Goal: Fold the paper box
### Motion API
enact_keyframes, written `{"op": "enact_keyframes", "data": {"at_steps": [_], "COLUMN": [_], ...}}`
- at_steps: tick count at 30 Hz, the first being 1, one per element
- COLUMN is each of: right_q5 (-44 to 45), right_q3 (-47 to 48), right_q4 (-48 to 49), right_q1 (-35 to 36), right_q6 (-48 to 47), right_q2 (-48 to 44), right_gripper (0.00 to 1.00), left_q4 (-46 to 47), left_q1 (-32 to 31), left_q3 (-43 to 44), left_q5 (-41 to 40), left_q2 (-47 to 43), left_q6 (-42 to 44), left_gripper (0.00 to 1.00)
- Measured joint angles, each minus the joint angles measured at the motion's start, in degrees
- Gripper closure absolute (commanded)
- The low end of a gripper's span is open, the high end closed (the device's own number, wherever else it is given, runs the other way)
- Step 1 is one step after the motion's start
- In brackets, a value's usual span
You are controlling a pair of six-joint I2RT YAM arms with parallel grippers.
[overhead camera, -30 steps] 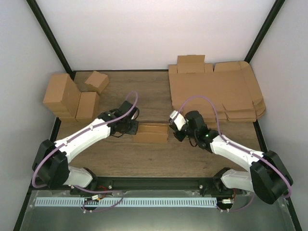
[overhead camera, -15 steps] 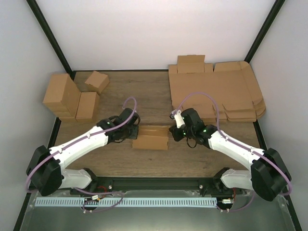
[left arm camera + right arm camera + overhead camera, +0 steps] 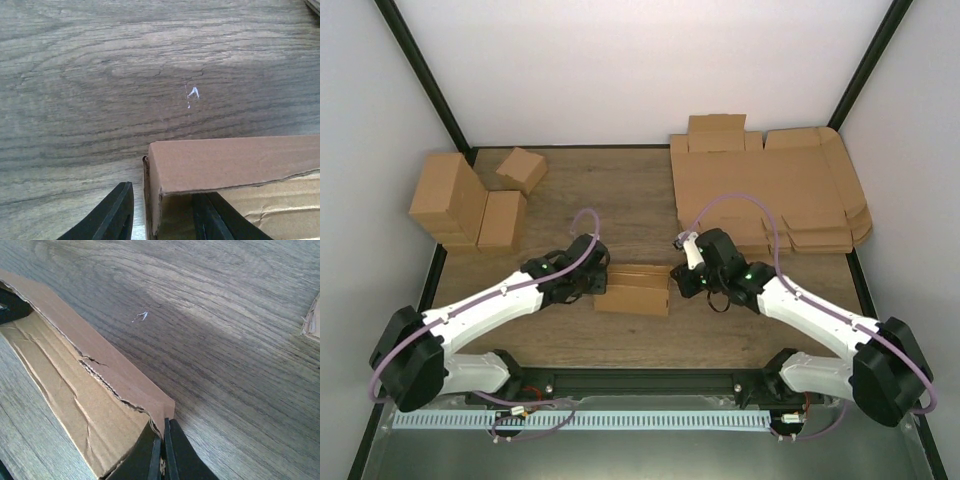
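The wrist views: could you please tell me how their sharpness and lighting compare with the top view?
Left wrist: table grain sharp, a pale sheen toward the top, the black jaws nearly featureless. Right wrist: also sharp, with a darker band of shade across the wood beyond the box. Top view: soft, even light, only faint shadows under the arms, no blur.

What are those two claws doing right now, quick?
Left gripper: open, fingers astride the paper box end wall.
Right gripper: closed, pinching the paper box's other end.
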Motion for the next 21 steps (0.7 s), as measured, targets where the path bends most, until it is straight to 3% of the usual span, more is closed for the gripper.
{"op": "enact_keyframes", "data": {"at_steps": [11, 21], "right_q5": [-0.17, -0.35], "right_q3": [-0.04, -0.24], "right_q4": [-0.15, -1.9], "right_q1": [0.33, 2.05], "right_q6": [1.81, 7.74], "right_q2": [-1.75, -4.17], "right_gripper": [0.99, 0.99], "left_q4": [5.05, 6.73], "left_q1": [-0.63, -7.48], "left_q3": [-6.75, -11.72], "left_q5": [2.25, -1.75], "left_q2": [-5.97, -11.76], "left_q6": [-4.26, -10.8], "left_gripper": [0.62, 0.61]}}
